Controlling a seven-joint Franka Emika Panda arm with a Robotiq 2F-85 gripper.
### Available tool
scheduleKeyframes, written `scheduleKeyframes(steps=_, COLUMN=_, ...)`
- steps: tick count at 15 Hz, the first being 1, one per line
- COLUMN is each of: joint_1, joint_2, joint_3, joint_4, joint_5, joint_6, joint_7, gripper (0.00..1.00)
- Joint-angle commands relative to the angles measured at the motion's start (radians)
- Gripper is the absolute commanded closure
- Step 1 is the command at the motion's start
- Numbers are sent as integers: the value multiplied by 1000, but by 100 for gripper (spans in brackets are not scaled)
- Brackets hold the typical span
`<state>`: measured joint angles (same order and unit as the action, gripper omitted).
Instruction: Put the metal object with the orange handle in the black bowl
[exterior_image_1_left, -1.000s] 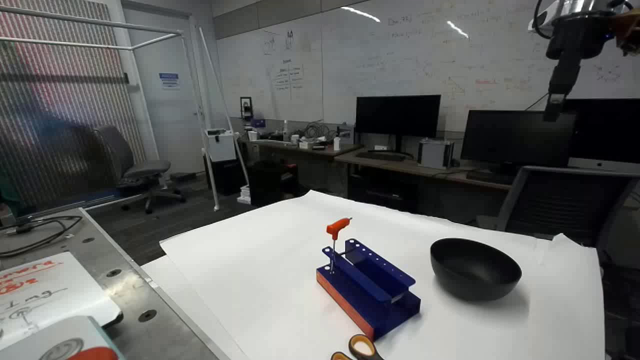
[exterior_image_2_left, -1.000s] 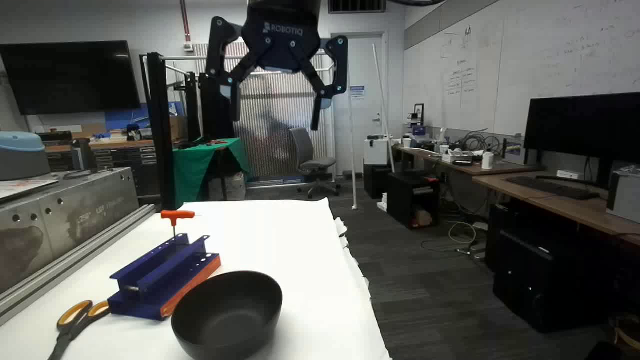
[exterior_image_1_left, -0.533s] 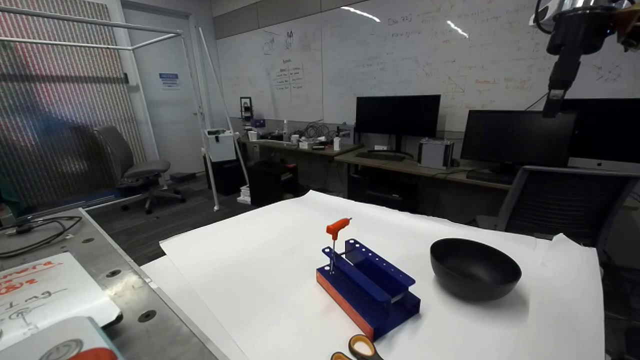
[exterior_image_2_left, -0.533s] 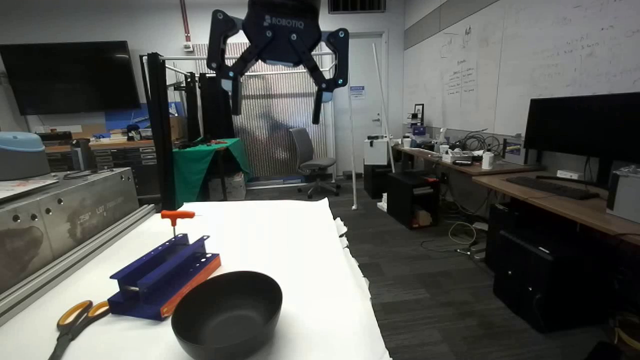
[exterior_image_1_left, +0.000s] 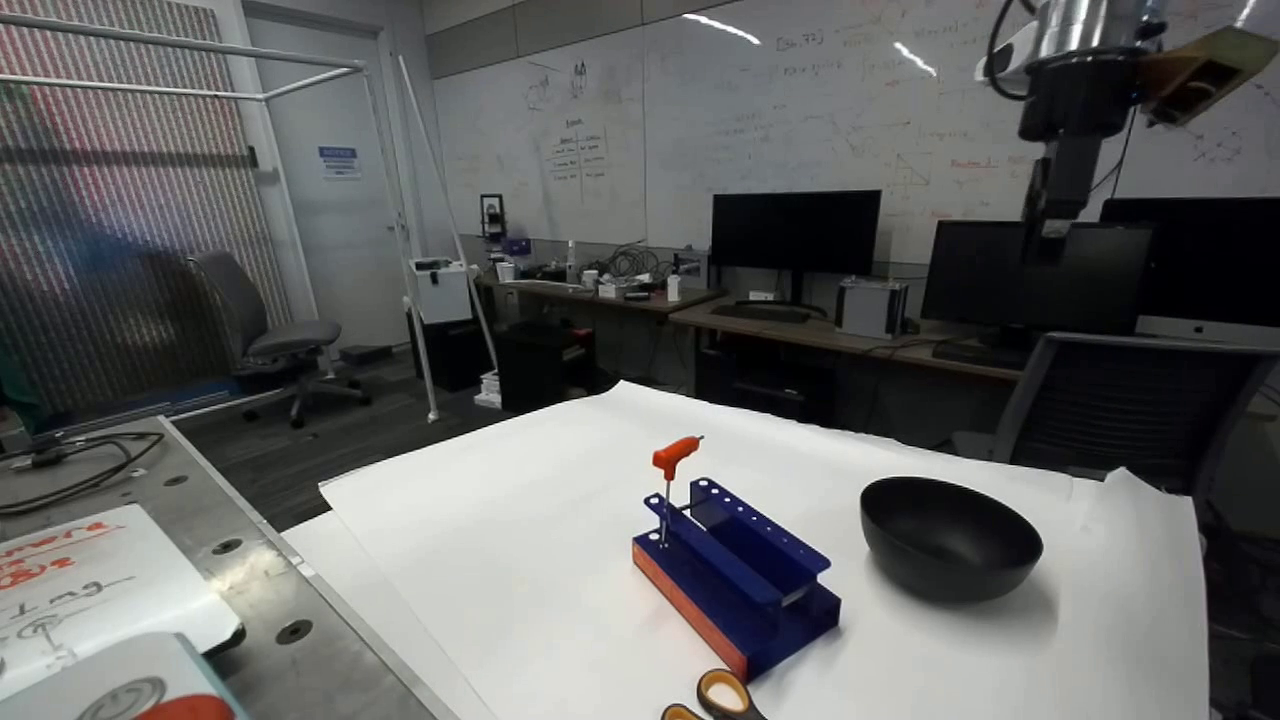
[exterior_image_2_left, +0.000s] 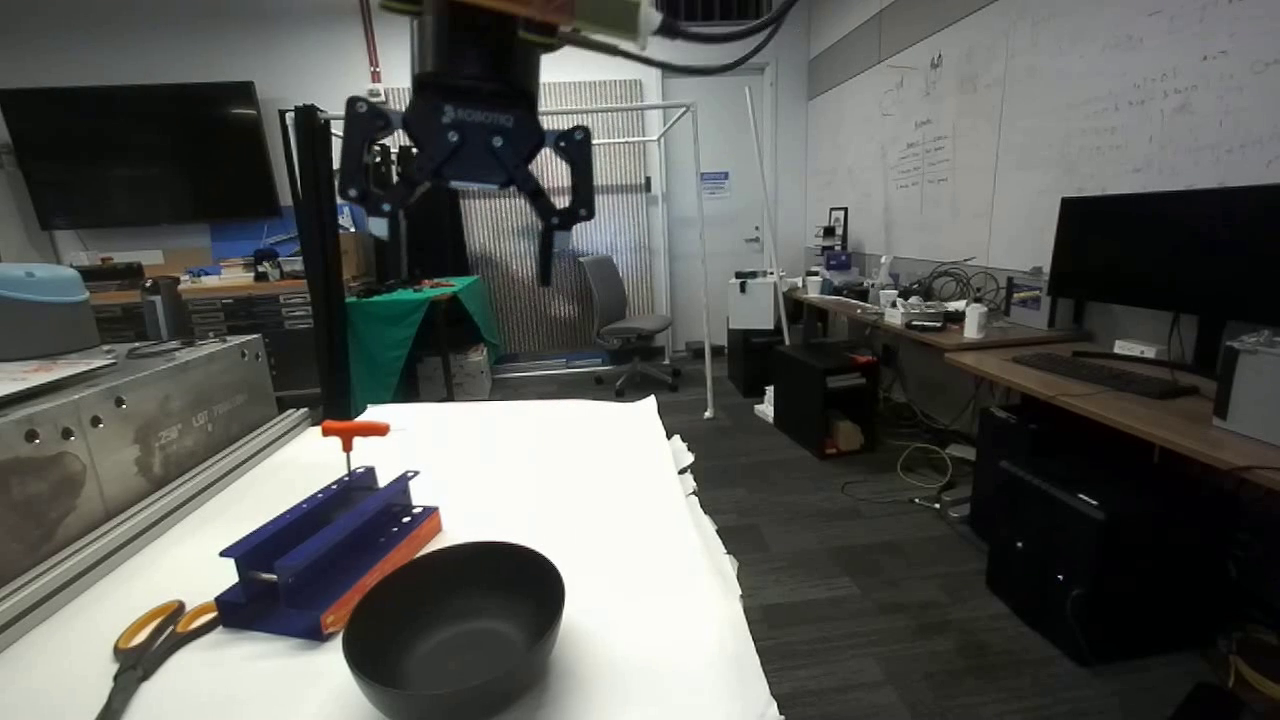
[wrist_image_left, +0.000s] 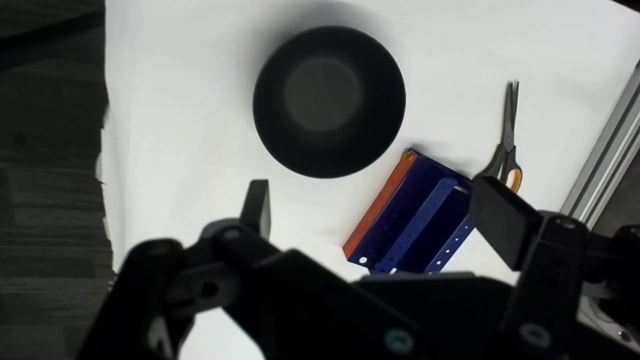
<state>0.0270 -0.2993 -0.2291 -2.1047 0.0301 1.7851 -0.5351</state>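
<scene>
The metal object with the orange handle stands upright in a hole at one end of the blue rack. Its orange T-shaped handle shows in both exterior views (exterior_image_1_left: 677, 458) (exterior_image_2_left: 355, 429); its thin metal shaft runs down into the rack. In the wrist view it is hidden behind the gripper body. The black bowl (exterior_image_1_left: 950, 540) sits upright and empty beside the rack, and also shows in the other views (exterior_image_2_left: 455, 635) (wrist_image_left: 327, 100). My gripper (exterior_image_2_left: 472, 265) is open and empty, high above the table; its spread fingers also show in the wrist view (wrist_image_left: 377, 210).
The blue rack (exterior_image_1_left: 735, 590) with an orange-brown side edge lies close to the bowl. Scissors (wrist_image_left: 507, 142) with black and orange handles lie by the rack's other end. A metal block (exterior_image_2_left: 150, 430) and a rail border the white-covered table (exterior_image_1_left: 520, 560).
Over the last half second, my gripper has moved leftward and lower in both exterior views, staying open. It had risen slightly before that. The utensil, rack, bowl and scissors have not moved.
</scene>
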Motion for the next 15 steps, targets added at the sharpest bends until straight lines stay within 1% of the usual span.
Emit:
scheduleKeyframes(steps=1, joint_1=42, joint_2=117, joint_3=95, joint_4=46, joint_5=19, joint_6=79, joint_7=-26, gripper=0)
scheduleKeyframes(steps=4, joint_1=65, joint_2=201, joint_3=176, joint_4=51, joint_5=-3, joint_6=196, joint_7=7, gripper=0)
scheduleKeyframes(steps=7, joint_1=73, joint_2=269, joint_3=240, joint_4=40, joint_5=-14, joint_6=384, joint_7=97, gripper=0)
scheduleKeyframes(steps=8, joint_1=73, joint_2=295, joint_3=258, joint_4=41, joint_5=-20, joint_6=446, joint_7=153, gripper=0)
scheduleKeyframes(steps=10, joint_1=74, joint_2=330, joint_3=286, joint_4=33, joint_5=-87, joint_6=555, joint_7=303, gripper=0)
scheduleKeyframes(steps=12, joint_1=79, joint_2=358, joint_3=300, joint_4=30, joint_5=-158, joint_6=609, joint_7=469, gripper=0)
scheduleKeyframes(steps=15, joint_1=91, joint_2=396, joint_3=309, joint_4=47, joint_5=-219, joint_6=607, joint_7=705, gripper=0)
